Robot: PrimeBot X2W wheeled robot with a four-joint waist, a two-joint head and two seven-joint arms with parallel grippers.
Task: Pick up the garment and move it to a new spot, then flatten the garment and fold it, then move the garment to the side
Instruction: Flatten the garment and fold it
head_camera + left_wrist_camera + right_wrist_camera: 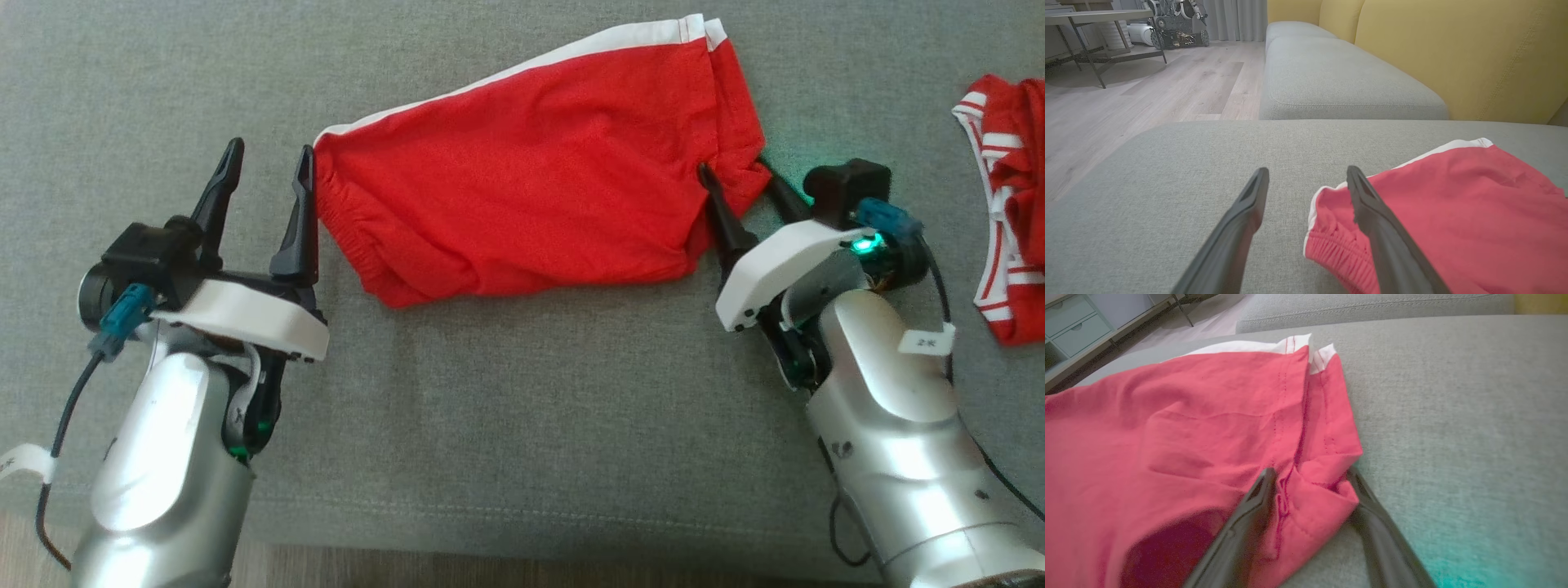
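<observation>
The left gripper [271, 155] [1307, 171] is released, its two dark fingers [219, 184] spread wide over bare cushion. The finger nearer the other arm stands just at the gathered waistband end of the one pair of red fabric shorts with a white side stripe [539, 180] [1457, 220].

The right gripper [733, 167] [1310, 473] is at the opposite end of the shorts [1180, 449]. Its two fingers [1241, 531] are parted and straddle a folded corner of the leg hem. One finger lies on the cloth and the other at the cloth's edge, and the hem is not pinched.

The shorts lie spread between the two grippers on the grey fabric sofa cushion [522, 408]. Beyond the right gripper's outer side, well apart from it, lies one crumpled red garment with white stripes [1008, 245].
</observation>
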